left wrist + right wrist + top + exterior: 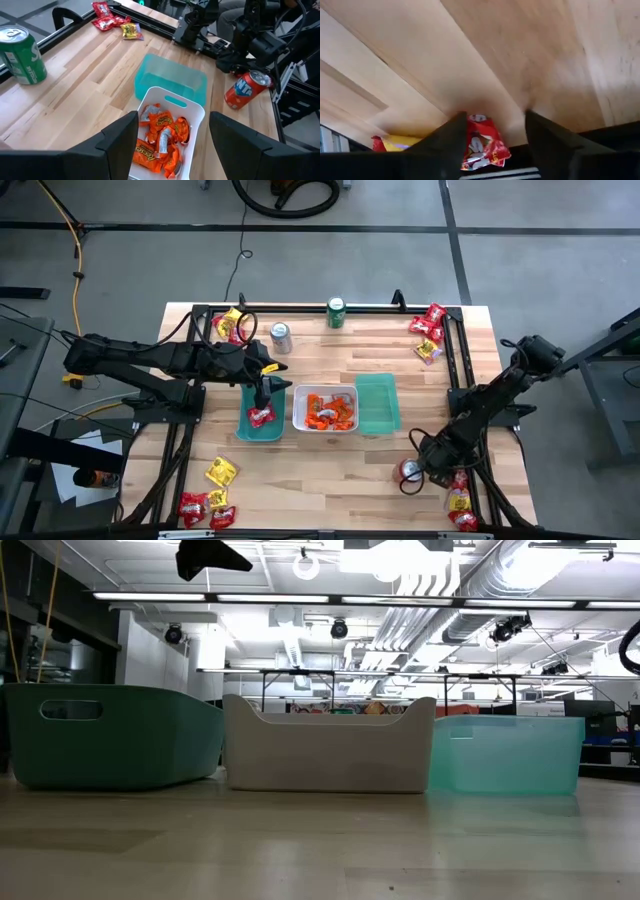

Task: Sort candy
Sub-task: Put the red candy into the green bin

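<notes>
Your right gripper (492,145), fingers partly spread, straddles a red candy packet (482,142) lying between them, ungripped; your left gripper (172,145), fingers wide and empty, hovers facing the white tray (195,107) of orange candy (160,142).

Two dark, near-black arms are seen from above, each built of jointed, boxy segments linked by rounded housings. The left arm (150,360) is made up of thick, blocky links, with a rounded joint cap at its outer end. The right arm (500,395) is formed of slimmer links, and a rounded housing is carried at its shoulder. In the wrist views, each arm's fingers (117,142) are shown as broad, matte black, smooth-faced wedges (555,145), with no markings visible.
</notes>
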Controlling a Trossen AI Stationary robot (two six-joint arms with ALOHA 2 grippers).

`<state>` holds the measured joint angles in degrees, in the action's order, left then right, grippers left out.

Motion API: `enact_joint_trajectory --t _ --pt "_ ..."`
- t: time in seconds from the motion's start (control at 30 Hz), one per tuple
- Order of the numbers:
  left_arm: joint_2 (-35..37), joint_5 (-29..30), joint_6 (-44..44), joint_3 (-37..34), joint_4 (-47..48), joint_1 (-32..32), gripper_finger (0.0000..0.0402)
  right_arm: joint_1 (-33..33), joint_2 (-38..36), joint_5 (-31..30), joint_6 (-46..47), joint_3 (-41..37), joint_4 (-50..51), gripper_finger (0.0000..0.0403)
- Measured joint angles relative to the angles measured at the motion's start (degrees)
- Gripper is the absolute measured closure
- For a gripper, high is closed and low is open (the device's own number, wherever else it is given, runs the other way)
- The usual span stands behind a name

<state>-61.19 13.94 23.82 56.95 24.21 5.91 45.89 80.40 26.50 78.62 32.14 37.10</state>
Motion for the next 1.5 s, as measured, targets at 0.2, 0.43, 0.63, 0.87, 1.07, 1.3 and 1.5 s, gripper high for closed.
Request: enact_joint_trajectory --t 0.2,0.43,0.63,0.87,1.07,1.3,1.5 --pt "0.00 0.17 0.01 0.00 -0.02 -0.70 0.0170 1.15 0.02 1.08 -1.14 2.42 1.53 0.0389" --pt "0.00 0.17 0.01 0.00 -0.04 -2.31 0.0170 0.99 -1.07 0.45 -4.12 10.80 7.42 0.0399" --pt "0.00 0.17 0.01 0.00 -0.08 -3.73 0.0170 0.87 -1.75 -4.73 -7.42 22.32 23.11 0.0401" --pt "0.00 0.12 -0.03 0.00 -0.98 -4.09 0.0170 -4.58 -1.77 -20.46 -11.40 36.00 36.03 0.0402" --pt "0.00 -3.11 -1.36 0.00 -6.00 -3.53 0.0170 -13.85 -1.81 -36.90 -19.23 41.06 30.24 0.0402" --pt "0.00 -3.21 -3.54 0.00 -11.06 -1.24 0.0170 -26.06 -1.62 -42.54 -38.20 40.16 5.95 0.0402" --pt "-0.37 -3.09 -4.16 -3.86 -21.95 0.22 0.0170 -33.75 -1.59 -40.49 -50.19 40.15 -9.70 0.0403"
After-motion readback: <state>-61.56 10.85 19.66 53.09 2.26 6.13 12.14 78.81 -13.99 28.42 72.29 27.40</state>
